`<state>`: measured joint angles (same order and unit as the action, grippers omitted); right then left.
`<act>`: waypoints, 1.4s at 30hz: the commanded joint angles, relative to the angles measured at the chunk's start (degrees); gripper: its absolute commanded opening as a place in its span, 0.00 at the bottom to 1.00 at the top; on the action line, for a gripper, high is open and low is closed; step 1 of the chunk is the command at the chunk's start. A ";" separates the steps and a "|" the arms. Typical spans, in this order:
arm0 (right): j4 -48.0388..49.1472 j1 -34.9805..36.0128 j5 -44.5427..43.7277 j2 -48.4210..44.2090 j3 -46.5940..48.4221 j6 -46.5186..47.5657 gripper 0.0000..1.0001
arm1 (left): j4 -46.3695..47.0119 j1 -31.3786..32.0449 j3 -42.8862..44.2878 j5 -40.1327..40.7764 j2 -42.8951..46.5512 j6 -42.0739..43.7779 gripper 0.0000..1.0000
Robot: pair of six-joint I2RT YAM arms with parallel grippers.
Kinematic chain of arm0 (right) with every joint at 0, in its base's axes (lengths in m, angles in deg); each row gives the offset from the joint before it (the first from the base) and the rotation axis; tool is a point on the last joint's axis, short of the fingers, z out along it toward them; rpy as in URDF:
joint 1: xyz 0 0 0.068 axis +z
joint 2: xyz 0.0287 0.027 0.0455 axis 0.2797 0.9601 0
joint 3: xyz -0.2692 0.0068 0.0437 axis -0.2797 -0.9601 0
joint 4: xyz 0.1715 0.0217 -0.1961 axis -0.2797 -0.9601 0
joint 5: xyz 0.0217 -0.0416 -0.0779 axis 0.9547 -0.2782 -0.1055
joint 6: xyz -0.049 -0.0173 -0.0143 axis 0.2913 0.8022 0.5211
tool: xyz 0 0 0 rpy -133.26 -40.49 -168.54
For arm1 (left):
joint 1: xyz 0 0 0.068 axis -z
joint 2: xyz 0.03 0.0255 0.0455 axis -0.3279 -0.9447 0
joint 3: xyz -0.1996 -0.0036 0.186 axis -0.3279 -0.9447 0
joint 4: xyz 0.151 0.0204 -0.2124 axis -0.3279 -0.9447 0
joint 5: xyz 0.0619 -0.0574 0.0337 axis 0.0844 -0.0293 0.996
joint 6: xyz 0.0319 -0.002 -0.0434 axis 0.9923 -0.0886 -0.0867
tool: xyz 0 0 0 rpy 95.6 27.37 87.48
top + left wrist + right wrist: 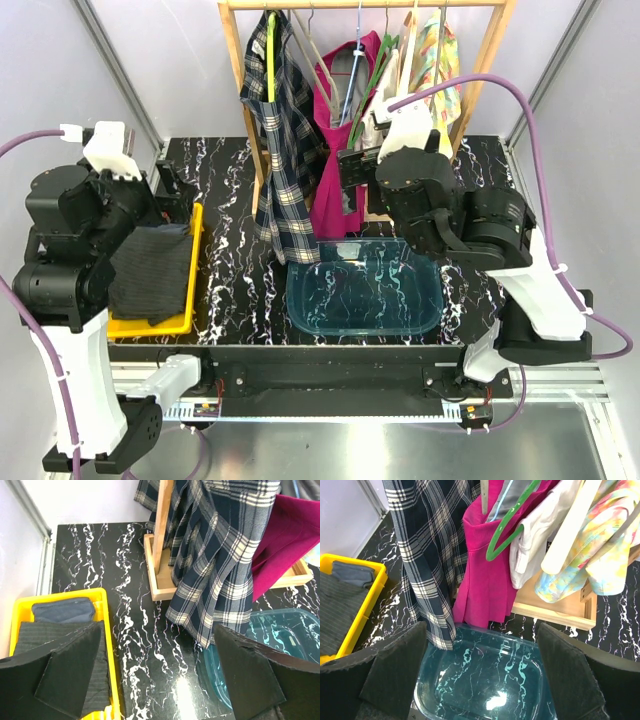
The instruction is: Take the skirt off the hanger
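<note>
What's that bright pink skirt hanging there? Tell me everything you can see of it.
The pink skirt is magenta, of soft-looking cloth, with a plain waistband on top and a body that flares downward. It hangs on a hanger from the wooden rack, between the plaid garment and a white garment. A green hanger crosses in front of its waistband. Its hem ends just behind the far rim of the blue tub.

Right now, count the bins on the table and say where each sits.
2. The yellow bin sits at the table's left, holding folded dark clothes; the blue tub sits front centre, before the wooden rack. No third shows.
</note>
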<state>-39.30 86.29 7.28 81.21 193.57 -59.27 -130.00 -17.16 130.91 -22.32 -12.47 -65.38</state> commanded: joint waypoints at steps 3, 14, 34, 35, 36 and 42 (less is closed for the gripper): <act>2.27 -0.61 2.42 0.14 0.66 -1.35 1.00 | 10.81 1.96 10.72 -6.96 -11.36 -1.00 0.99; 23.96 -0.69 12.17 -15.41 -27.96 -0.65 0.95 | 20.38 20.25 33.80 19.92 -33.62 2.08 0.99; 34.09 -0.69 15.87 -25.87 -43.46 1.02 0.92 | 31.11 23.25 33.00 24.15 -44.78 -3.37 0.99; 34.18 -0.69 15.78 -26.14 -43.73 1.11 0.92 | 31.38 23.16 33.00 24.42 -45.13 -3.29 0.99; 34.27 -0.61 15.87 -26.57 -43.99 1.02 0.92 | 31.73 23.16 33.00 24.77 -45.57 -3.11 0.99; 34.97 -0.61 15.78 -27.90 -44.87 1.37 0.92 | 32.78 23.25 32.56 28.20 -46.64 -2.23 0.99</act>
<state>-7.48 85.87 23.15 54.90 148.98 -58.66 -101.98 5.88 162.49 2.14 -59.62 -67.59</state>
